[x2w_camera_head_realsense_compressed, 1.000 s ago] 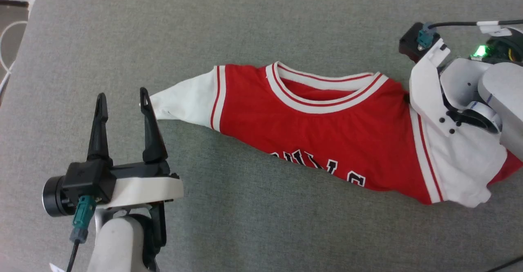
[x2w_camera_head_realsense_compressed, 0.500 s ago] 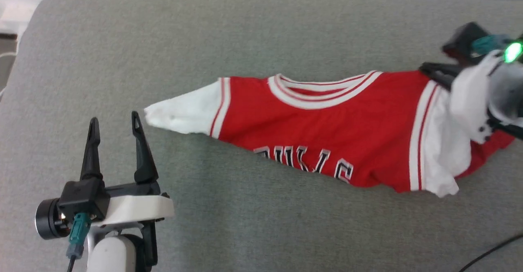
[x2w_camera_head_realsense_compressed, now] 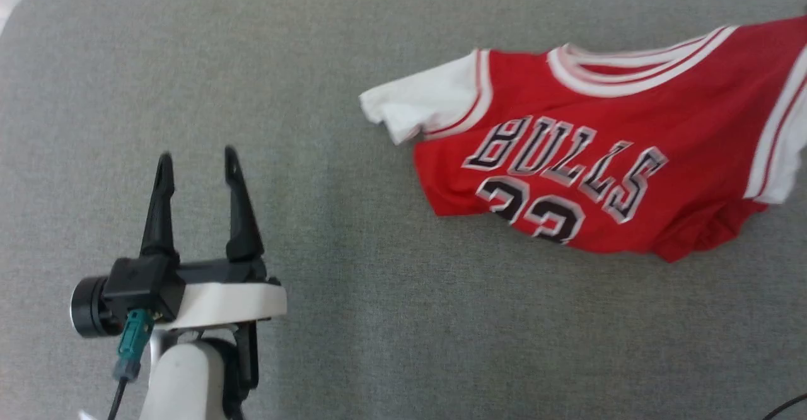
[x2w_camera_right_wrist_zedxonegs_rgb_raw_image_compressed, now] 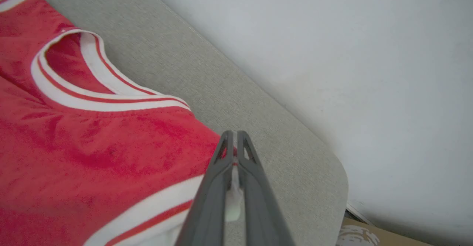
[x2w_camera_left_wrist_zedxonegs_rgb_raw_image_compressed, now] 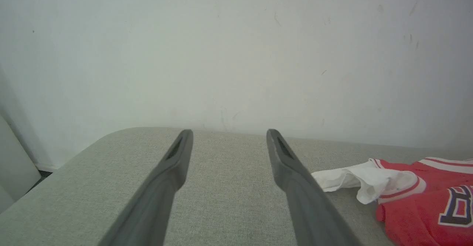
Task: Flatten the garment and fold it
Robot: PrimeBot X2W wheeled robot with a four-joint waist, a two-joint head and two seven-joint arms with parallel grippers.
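Red shirt (x2w_camera_head_realsense_compressed: 523, 92) stretches across upper right, my right jaws pinching its shoulder, left jaws gaping lower left.

Item: garment (x2w_camera_head_realsense_compressed: 687, 98), red front.
1. Word "BULLS" (x2w_camera_head_realsense_compressed: 561, 158): black capitals outlined in white, arched just below the collar (x2w_camera_head_realsense_compressed: 624, 78).
2. Two-digit number (x2w_camera_head_realsense_compressed: 533, 209): same style, under the word, farther from the collar. The lower halves are folded under, so the digits are not surely readable.
3. Left wrist view: opening letter (x2w_camera_left_wrist_zedxonegs_rgb_raw_image_compressed: 456, 209), cut off at the edge.
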